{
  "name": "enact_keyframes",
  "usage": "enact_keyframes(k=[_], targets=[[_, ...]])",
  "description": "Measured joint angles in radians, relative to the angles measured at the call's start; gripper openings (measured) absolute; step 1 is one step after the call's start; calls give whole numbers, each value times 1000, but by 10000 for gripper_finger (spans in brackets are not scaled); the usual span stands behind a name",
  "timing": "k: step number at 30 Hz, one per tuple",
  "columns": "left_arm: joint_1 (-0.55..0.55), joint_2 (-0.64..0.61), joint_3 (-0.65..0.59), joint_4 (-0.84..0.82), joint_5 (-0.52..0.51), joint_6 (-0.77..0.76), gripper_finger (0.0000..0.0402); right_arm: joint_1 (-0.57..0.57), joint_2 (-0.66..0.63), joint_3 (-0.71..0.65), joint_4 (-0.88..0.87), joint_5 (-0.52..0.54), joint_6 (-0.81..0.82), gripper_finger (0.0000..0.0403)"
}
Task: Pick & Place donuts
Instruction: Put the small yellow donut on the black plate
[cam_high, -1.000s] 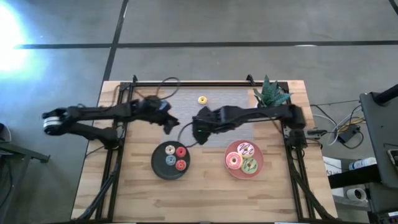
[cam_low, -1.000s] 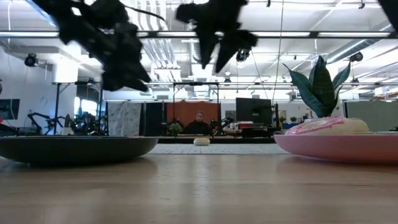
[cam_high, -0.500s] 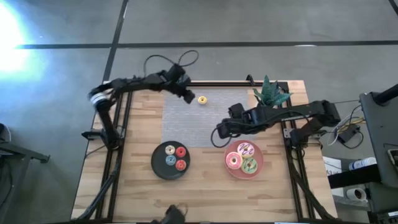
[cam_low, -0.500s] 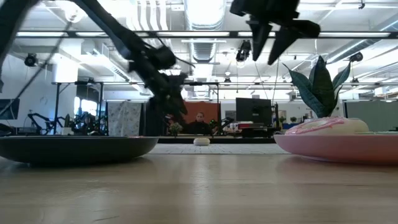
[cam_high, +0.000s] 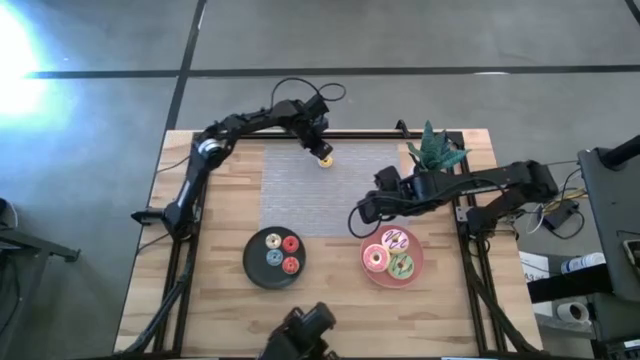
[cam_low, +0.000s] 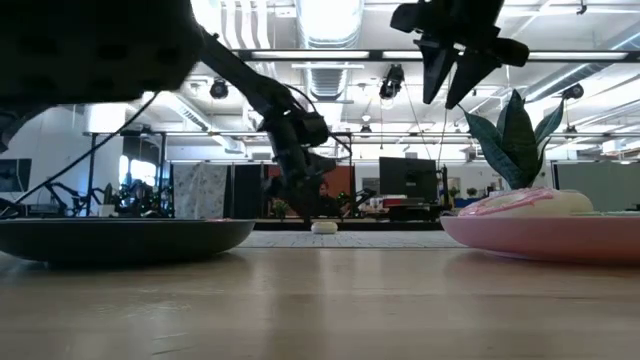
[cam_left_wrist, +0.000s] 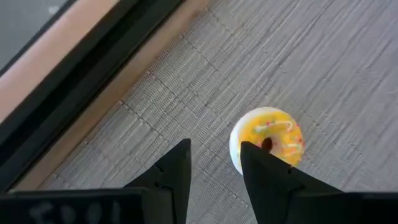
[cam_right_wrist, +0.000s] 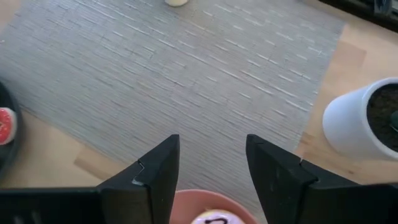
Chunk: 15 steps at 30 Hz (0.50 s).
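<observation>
Reaching across the back of the table, the left gripper (cam_high: 318, 148) hovers at the yellow donut (cam_high: 325, 160) on the grey mat (cam_high: 310, 195). From overhead the gripper nearly covers the donut, so little can be told there; the left wrist view is clearer, showing the fingers (cam_left_wrist: 174, 171) parted, with the yellow donut (cam_left_wrist: 267, 140) just beside one fingertip and not between the two. The low view adds only that the left gripper (cam_low: 300, 195) hangs close above the mat, with the small pale donut (cam_low: 324, 227) beyond it.

The right gripper (cam_high: 362, 213) waits above the mat's near right edge, just behind the pink plate (cam_high: 372, 276). Its wrist view shows the fingers (cam_right_wrist: 158, 174) spread apart with nothing between them, the pink plate's rim (cam_right_wrist: 186, 200) below, and a white plant pot (cam_right_wrist: 357, 124) off to the side; overhead, the same plant (cam_high: 436, 150) shows as green leaves at the back right corner.

Only the overhead picture shows what the plates hold: three larger donuts (cam_high: 391, 254) on the pink plate and four tiny donuts (cam_high: 281, 251) on the dark plate (cam_high: 252, 270). At table height both plates show as side-on rims
</observation>
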Motion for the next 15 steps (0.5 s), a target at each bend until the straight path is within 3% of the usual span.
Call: enact_keyframes(k=[15], targets=[[-2,28,30,-31,98,10,113,-3,-25,-38,4,26,-22,178]])
